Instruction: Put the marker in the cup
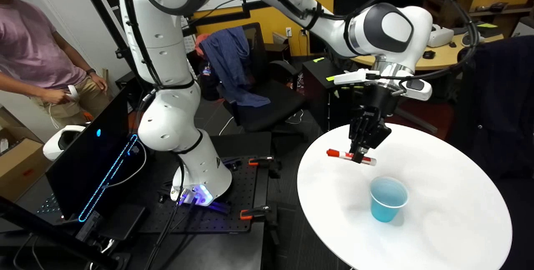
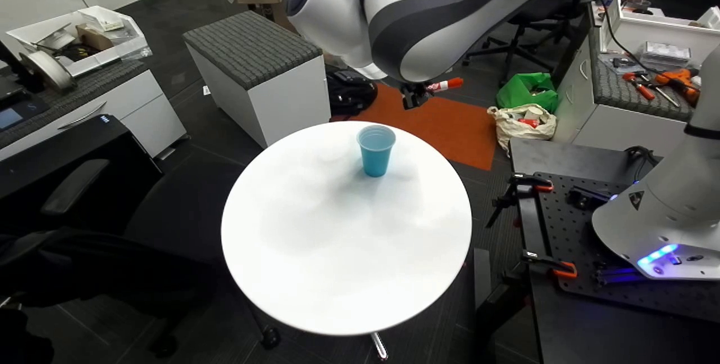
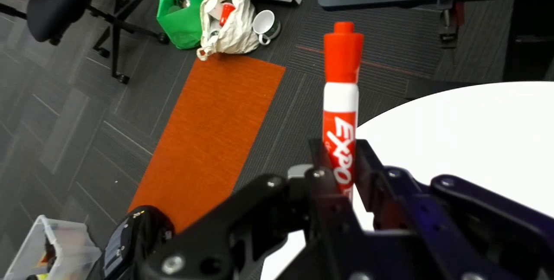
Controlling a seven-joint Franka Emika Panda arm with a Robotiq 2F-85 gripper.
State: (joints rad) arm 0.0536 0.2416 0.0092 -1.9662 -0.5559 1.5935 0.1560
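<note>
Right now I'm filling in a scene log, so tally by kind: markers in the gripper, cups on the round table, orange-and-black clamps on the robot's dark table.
Marker in the gripper: 1
Cup on the round table: 1
Clamps on the dark table: 2
Total: 4

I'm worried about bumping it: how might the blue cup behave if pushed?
The blue cup looks thin-walled, so it is probably light. It narrows toward the base, so a high push might tip it. Pushed low, it may slide on the smooth-looking white table.
</note>
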